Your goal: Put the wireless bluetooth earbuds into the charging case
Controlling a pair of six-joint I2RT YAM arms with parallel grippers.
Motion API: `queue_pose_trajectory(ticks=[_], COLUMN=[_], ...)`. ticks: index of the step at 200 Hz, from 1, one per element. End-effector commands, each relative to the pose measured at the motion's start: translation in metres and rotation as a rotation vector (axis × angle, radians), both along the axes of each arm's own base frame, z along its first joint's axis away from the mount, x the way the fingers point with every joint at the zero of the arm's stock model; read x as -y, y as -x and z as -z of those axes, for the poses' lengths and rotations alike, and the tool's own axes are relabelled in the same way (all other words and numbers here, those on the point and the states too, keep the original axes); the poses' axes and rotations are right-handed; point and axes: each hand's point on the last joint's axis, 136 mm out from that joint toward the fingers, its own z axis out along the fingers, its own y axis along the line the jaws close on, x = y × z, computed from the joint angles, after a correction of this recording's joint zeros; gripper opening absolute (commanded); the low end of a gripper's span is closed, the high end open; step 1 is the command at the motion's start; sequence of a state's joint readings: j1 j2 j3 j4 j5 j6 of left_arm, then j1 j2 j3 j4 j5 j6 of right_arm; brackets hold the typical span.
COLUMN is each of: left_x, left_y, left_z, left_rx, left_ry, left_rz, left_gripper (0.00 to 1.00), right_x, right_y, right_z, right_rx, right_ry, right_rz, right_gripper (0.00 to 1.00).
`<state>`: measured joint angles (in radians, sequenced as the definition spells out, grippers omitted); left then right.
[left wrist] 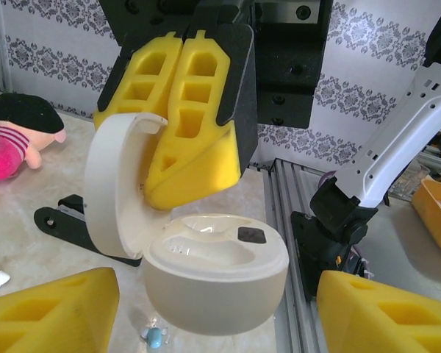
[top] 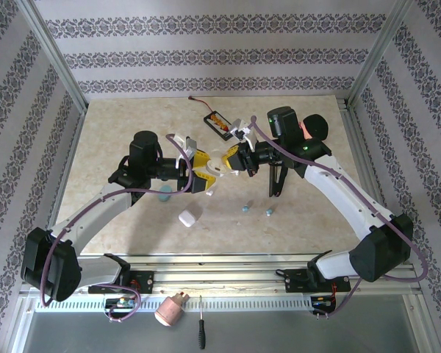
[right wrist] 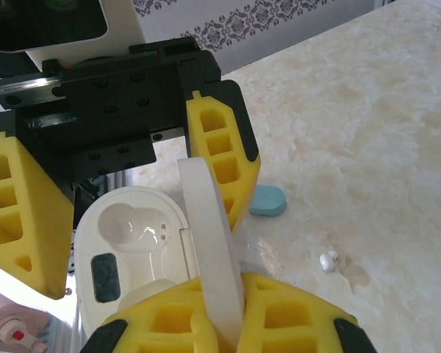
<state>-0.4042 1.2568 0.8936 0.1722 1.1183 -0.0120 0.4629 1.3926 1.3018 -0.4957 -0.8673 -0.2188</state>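
**A:** why's the right gripper (right wrist: 228, 312) pinching just the lid of the charging case (left wrist: 217, 276)?

**B:** my guess is it keeps the white case open in mid-air, empty wells facing up, ready for loading. left gripper (left wrist: 219, 309) sits spread either side of the base, not touching it

**A:** and the earbuds?

**B:** loose on the table (top: 132, 125). two blue earbuds (top: 244, 208) in front of the arms, and a white earbud (right wrist: 328, 259) near the blue case (right wrist: 267, 200). no brand or text I can read anywhere
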Motion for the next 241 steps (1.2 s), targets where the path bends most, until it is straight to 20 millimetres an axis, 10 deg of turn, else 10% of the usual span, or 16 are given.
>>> queue_pose_trajectory(ticks=[1, 241], left_x=[0.004, 0.0083], left_y=[0.0014, 0.0071], left_z=[-0.0182, -0.0185], left_rx=[0.045, 0.067], left_ry=[0.041, 0.046], left_rz=[0.025, 0.064], left_gripper=[0.69, 0.41], right_x=[-0.0025, -0.0084], right_y=[0.0045, 0.0068], right_z=[-0.0052, -0.0092], right_rx=[0.031, 0.024], right_ry=[-0.01, -0.028], right_rz=[-0.013, -0.026], right_gripper=[0.0, 0.0])
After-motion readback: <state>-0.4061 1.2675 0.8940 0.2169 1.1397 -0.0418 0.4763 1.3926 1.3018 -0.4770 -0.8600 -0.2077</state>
